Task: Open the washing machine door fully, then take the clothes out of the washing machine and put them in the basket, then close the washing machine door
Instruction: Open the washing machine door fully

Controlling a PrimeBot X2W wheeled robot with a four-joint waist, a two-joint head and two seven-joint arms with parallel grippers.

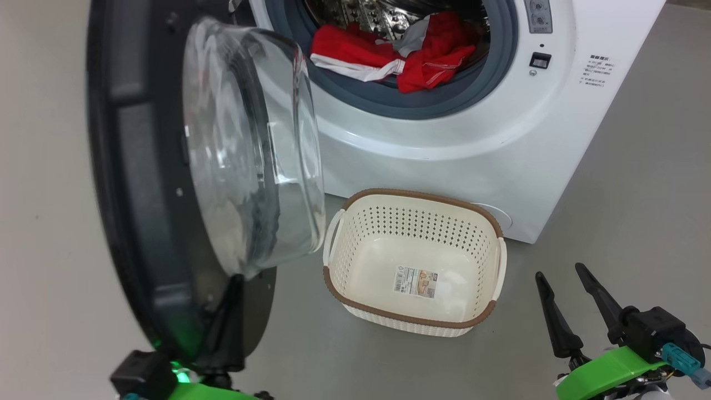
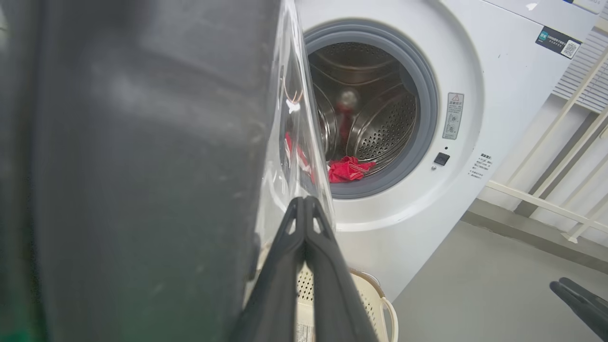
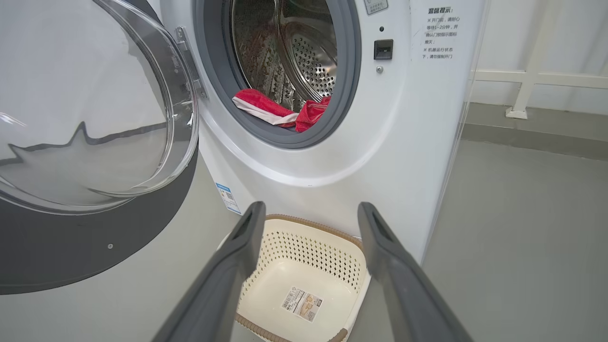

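Grey floor [image 1: 639,194] carries washer [image 1: 444,144] and empty basket [image 1: 411,225] before it; door [image 1: 139,166] stands part-open, clothes [image 1: 422,55] lie at the drum [image 3: 308,61] lip; clenched left pincer [image 2: 304,209] sits against the door's inner side, right pincer [image 1: 560,272] spread and empty: push outward along its swing arc, slowly, clear of basket.

A white railing [image 3: 531,57] stands beyond the grey floor [image 3: 522,237].

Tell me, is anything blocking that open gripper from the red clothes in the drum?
Nothing visible. From the right gripper, the clothes lie in plain sight at the drum's mouth; the washing machine door is swung off to the left.
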